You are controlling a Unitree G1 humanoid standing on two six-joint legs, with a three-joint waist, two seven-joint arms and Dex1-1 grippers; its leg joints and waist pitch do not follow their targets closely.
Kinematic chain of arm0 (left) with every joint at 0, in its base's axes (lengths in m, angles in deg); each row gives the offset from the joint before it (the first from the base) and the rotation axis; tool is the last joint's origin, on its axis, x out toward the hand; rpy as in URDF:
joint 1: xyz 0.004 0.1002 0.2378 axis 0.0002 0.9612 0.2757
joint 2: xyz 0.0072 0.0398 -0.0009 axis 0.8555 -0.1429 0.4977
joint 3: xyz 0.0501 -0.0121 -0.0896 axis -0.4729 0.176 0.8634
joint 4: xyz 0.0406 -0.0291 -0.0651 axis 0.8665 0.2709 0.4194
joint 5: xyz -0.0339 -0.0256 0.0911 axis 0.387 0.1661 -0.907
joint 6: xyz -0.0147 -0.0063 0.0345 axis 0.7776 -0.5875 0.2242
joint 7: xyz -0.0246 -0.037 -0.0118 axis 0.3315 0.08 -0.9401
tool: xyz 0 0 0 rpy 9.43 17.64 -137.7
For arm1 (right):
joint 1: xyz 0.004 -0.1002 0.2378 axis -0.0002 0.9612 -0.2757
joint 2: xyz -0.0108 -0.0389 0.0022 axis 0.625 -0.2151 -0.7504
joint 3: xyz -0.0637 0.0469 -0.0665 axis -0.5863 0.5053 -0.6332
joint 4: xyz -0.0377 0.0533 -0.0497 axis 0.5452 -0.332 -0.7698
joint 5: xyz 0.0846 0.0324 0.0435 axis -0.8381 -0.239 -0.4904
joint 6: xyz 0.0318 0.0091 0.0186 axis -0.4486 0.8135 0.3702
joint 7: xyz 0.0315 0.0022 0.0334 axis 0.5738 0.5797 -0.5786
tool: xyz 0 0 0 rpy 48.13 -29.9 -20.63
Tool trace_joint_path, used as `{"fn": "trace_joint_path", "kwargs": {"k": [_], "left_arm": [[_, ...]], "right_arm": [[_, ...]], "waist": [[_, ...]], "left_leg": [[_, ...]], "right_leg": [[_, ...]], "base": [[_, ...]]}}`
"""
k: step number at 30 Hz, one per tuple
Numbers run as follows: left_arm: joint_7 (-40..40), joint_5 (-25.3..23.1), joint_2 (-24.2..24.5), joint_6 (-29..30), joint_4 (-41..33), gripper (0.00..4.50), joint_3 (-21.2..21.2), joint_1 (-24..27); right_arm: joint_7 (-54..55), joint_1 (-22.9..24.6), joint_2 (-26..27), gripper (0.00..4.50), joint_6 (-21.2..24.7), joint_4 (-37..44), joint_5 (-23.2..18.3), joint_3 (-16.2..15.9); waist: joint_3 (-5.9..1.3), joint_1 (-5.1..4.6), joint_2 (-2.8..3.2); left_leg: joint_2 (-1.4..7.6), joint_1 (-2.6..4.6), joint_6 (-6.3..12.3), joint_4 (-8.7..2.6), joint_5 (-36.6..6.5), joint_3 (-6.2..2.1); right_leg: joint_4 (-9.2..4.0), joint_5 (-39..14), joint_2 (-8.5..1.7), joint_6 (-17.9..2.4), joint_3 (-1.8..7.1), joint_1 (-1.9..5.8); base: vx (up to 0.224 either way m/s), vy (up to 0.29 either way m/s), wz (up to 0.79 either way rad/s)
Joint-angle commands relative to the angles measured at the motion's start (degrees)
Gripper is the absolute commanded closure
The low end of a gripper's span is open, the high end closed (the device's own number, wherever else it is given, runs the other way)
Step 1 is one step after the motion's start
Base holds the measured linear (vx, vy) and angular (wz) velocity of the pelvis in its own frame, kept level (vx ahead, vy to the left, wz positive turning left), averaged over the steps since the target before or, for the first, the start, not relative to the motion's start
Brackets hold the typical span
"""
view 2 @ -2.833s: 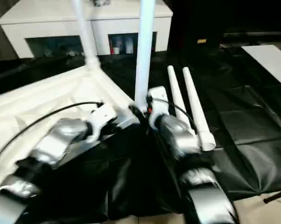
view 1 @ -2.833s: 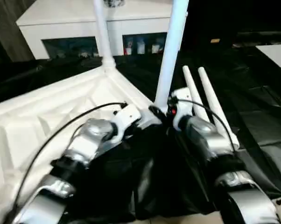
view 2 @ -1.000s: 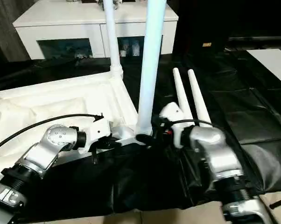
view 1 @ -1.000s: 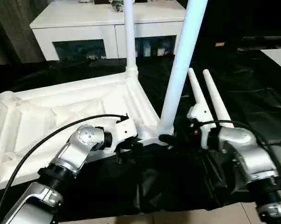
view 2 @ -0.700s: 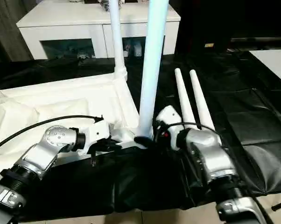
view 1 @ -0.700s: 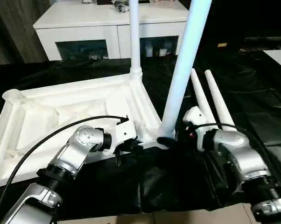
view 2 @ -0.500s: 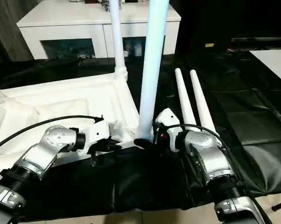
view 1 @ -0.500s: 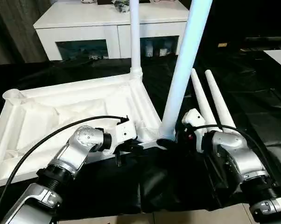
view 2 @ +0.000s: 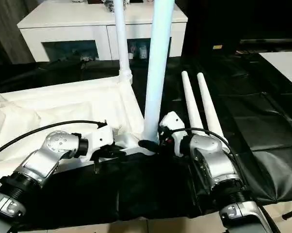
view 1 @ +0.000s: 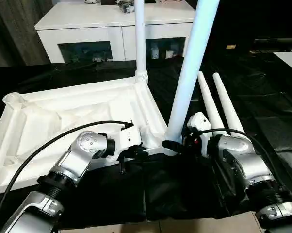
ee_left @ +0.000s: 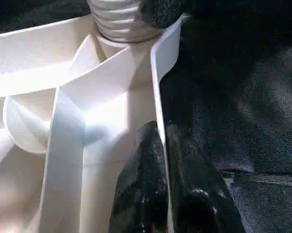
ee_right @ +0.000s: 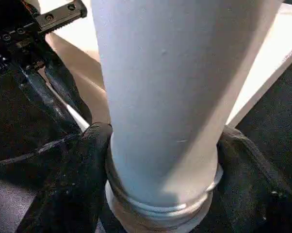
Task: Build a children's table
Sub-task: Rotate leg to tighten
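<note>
The children's table top [view 1: 63, 116] lies upside down on a black sheet, ribs facing up. One white leg [view 1: 140, 43] stands in its far corner socket. A second leg [view 1: 190, 73] stands upright in the near right socket. My right gripper [view 1: 174, 145] is shut on this leg's base, a black finger [ee_right: 83, 179] pressed on each side of the collar. My left gripper [view 1: 130, 154] is shut on the top's thin near rim [ee_left: 158, 92], close to that socket. Two loose legs [view 1: 218, 104] lie side by side on the sheet, just beyond my right wrist.
A white cabinet [view 1: 112, 29] with dark glass doors stands behind the table top. A flat white board [view 1: 290, 56] lies at the far right. The black sheet [view 1: 262, 126] covers the floor around the work, and a black cable [view 1: 54, 145] loops over my left forearm.
My right gripper's fingers have closed in around the base of the near leg. The left gripper keeps its hold on the rim. The top has turned on the sheet, and its standing legs have moved with it.
</note>
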Motion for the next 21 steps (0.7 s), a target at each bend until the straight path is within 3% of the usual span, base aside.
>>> {"fn": "trace_joint_path", "kwargs": {"k": [1, 6, 9, 11, 13, 14, 16, 17, 19, 21], "left_arm": [[0.73, -0.97, 0.89, -0.91, -1.19, 4.50, -0.61, 0.46], [0.36, -0.93, 1.01, -0.18, -1.35, 4.50, -0.40, 0.87], [-2.64, -1.67, 0.24, 1.53, 0.06, 4.50, 0.28, 0.66], [-4.79, -2.04, -0.46, 2.99, 0.98, 4.50, 0.86, 0.27], [-12.18, -2.75, -3.84, 8.08, 3.86, 4.50, 2.82, -1.75], [-12.50, -2.80, -4.00, 8.26, 3.96, 4.50, 2.87, -1.84], [-19.64, -3.60, -7.44, 12.20, 6.72, 4.50, 4.33, -4.19], [-19.64, -3.60, -7.44, 12.20, 6.72, 4.50, 4.33, -4.19], [-25.84, -4.00, -10.47, 14.75, 9.29, 4.50, 5.73, -6.20], [-30.42, -4.15, -12.84, 16.20, 11.14, 4.50, 6.69, -7.67]], "right_arm": [[-0.37, -0.62, 0.22, 1.76, -0.24, -0.34, -0.06, 0.01], [-0.06, -0.12, 1.40, 1.78, 0.49, -0.71, -1.16, 0.58], [5.37, 0.21, 3.30, 1.78, 1.04, -2.79, -0.14, 1.59], [8.31, 0.22, 4.29, 1.78, 1.28, -3.98, 0.55, 2.01], [19.01, -0.11, 8.23, 1.78, 2.06, -8.30, 2.78, 3.33], [19.60, -0.16, 8.43, 1.78, 2.10, -8.48, 2.90, 3.39], [30.18, -1.54, 11.78, 1.78, 2.46, -12.15, 5.10, 4.34], [30.18, -1.54, 11.78, 1.78, 2.46, -12.15, 5.10, 4.34], [38.41, -3.02, 14.83, 1.78, 2.97, -14.92, 6.11, 5.33], [45.49, -4.37, 17.29, 1.78, 4.01, -17.19, 6.36, 6.60]], "waist": [[-4.03, 0.01, -0.10], [-3.94, -0.06, -0.11], [-3.83, -0.19, -0.08], [-3.57, -0.44, -0.11], [-3.10, -0.72, 0.08], [-2.76, -0.90, 0.17], [-2.24, -1.45, 0.09], [-2.09, -1.84, 0.07], [-2.49, -1.90, 0.26], [-2.60, -2.04, 0.04]], "left_leg": [[2.68, 0.35, 7.05, -3.20, 0.62, -0.42], [2.71, 0.34, 6.49, -3.32, -0.38, -0.43], [2.71, 0.36, 6.08, -3.43, -0.82, -0.45], [2.68, 0.50, 4.57, -3.74, -3.82, -0.39], [2.68, 0.81, 2.54, -4.18, -7.18, -0.22], [2.65, 1.07, 0.87, -4.66, -10.81, -0.33], [2.55, 1.29, -1.15, -5.22, -15.57, -0.53], [2.43, 1.74, -2.12, -5.37, -18.33, -0.62], [2.45, 1.59, -2.15, -5.43, -17.13, -0.86], [2.26, 1.42, -1.78, -5.47, -15.08, -0.74]], "right_leg": [[-2.68, 10.86, -3.84, -17.65, 2.46, 3.67], [-2.78, 9.68, -3.84, -17.58, 2.48, 3.65], [-2.87, 8.88, -3.89, -17.40, 2.52, 3.55], [-3.33, 4.74, -3.94, -17.02, 2.58, 3.49], [-3.91, -0.37, -3.86, -16.39, 2.67, 3.18], [-4.55, -6.54, -3.88, -15.43, 2.61, 3.10], [-5.21, -13.69, -3.98, -13.51, 2.68, 3.12], [-5.73, -18.06, -4.03, -12.13, 2.73, 2.87], [-5.82, -17.46, -4.18, -11.13, 2.81, 3.09], [-5.92, -15.02, -4.05, -10.96, 2.85, 3.06]], "base": [[0.000, 0.000, 0.00], [0.000, 0.000, 0.00], [0.000, 0.000, 0.00], [0.000, 0.000, 0.00], [0.000, 0.000, 0.00], [0.000, 0.000, 0.00], [0.000, 0.000, 0.00], [0.000, 0.000, 0.00], [0.000, 0.000, 0.00], [0.000, 0.000, 0.00]]}}
